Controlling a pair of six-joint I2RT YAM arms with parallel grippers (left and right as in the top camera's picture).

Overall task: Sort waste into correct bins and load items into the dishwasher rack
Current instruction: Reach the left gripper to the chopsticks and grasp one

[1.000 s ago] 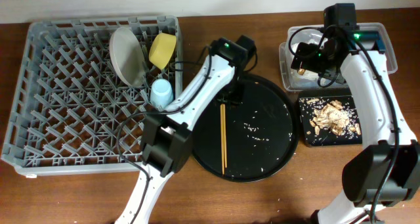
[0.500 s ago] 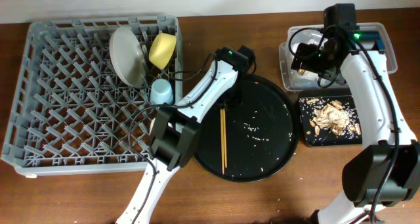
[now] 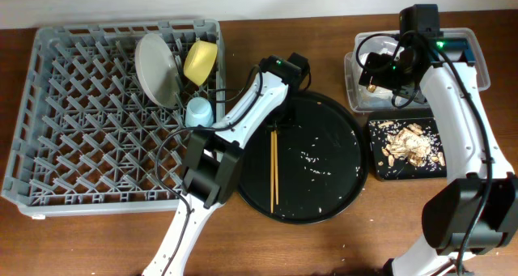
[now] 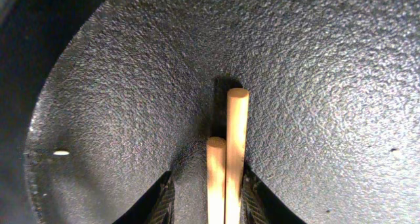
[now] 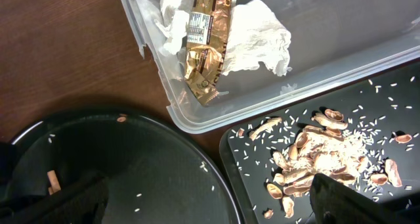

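Two wooden chopsticks point(image 3: 273, 169) lie side by side on the large round black tray point(image 3: 324, 187). My left gripper point(image 3: 278, 128) is down at their far end. In the left wrist view the chopsticks point(image 4: 226, 158) lie between its jaws point(image 4: 205, 188), against the right finger, with a gap to the left finger. My right gripper point(image 3: 380, 75) hangs open and empty point(image 5: 216, 204) over the clear tub point(image 5: 197, 119) and the shallow black tray point(image 5: 249, 158). The rack point(image 3: 81, 138) holds the white plate point(image 3: 158, 65), yellow bowl point(image 3: 201, 61) and blue cup point(image 3: 197, 112). The pink cup is out of view.
The clear tub point(image 3: 479, 65) holds white napkins point(image 5: 262, 33) and the gold-brown wrapper point(image 5: 207, 33). Brown scraps point(image 3: 409, 144) lie in the shallow black tray point(image 3: 441, 172). White crumbs point(image 3: 312, 159) dot the round tray. Brown tabletop runs along the front.
My left gripper has settled over the far end of the chopsticks, and the chopsticks have shifted slightly left. The right arm has not moved.
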